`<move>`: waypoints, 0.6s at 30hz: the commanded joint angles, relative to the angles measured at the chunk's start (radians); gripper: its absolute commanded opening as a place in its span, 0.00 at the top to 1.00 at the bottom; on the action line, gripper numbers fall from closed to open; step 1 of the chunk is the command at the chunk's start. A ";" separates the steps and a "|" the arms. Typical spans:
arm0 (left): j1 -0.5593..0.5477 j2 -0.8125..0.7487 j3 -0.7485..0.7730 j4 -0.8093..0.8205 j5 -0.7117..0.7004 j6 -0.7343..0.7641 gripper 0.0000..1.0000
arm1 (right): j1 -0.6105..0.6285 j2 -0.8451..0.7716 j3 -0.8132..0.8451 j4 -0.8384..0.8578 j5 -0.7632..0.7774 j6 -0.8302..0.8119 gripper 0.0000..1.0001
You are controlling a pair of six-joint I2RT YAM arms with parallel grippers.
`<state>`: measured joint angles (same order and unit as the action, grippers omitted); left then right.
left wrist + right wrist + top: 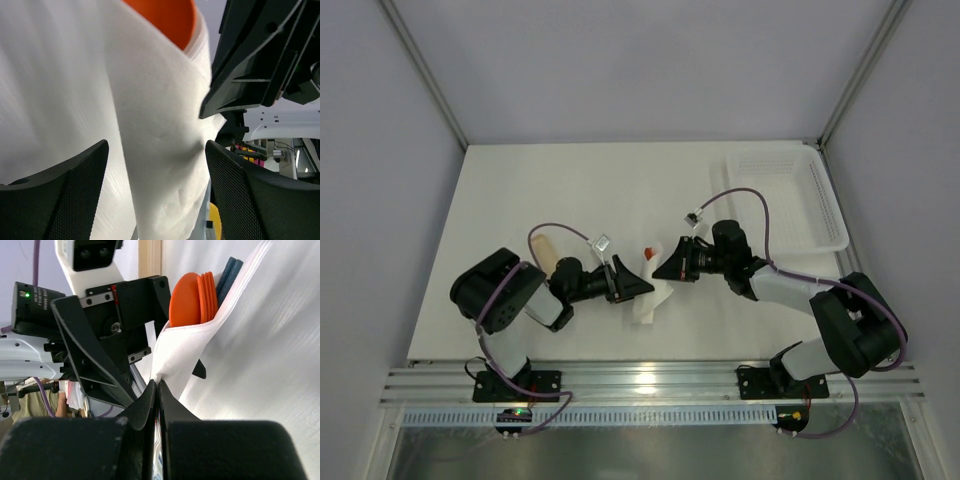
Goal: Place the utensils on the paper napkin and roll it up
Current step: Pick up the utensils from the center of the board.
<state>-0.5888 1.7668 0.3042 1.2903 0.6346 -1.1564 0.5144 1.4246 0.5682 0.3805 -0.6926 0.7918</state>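
Note:
The white paper napkin [649,303] is folded around orange utensils [192,297] and dark blue ones [227,272], whose ends stick out of its top. My right gripper [159,382] is shut on the napkin's [185,347] side, about midway along the roll. My left gripper [156,145] is open, its jaws wide on either side of the wrapped napkin [160,125], with an orange utensil tip [162,15] above. In the top view the left gripper [632,283] and right gripper [663,266] face each other across the bundle. A pale tan stick [544,250] lies on the table beside the left arm.
A white mesh basket [790,200] stands at the back right of the table [570,190]. Purple cables [760,200] loop over both arms. Metal rails run along the near edge.

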 commanded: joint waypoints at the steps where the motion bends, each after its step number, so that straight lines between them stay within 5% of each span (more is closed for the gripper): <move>1: -0.002 0.063 -0.010 0.239 0.043 -0.045 0.20 | 0.004 -0.029 0.044 0.050 -0.019 -0.003 0.96; 18: -0.003 -0.017 -0.014 0.254 0.043 -0.078 0.20 | 0.007 0.014 0.032 0.112 -0.039 0.015 0.96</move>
<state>-0.5888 1.7878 0.2958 1.3048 0.6563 -1.2304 0.5152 1.4284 0.5697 0.4187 -0.7109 0.8005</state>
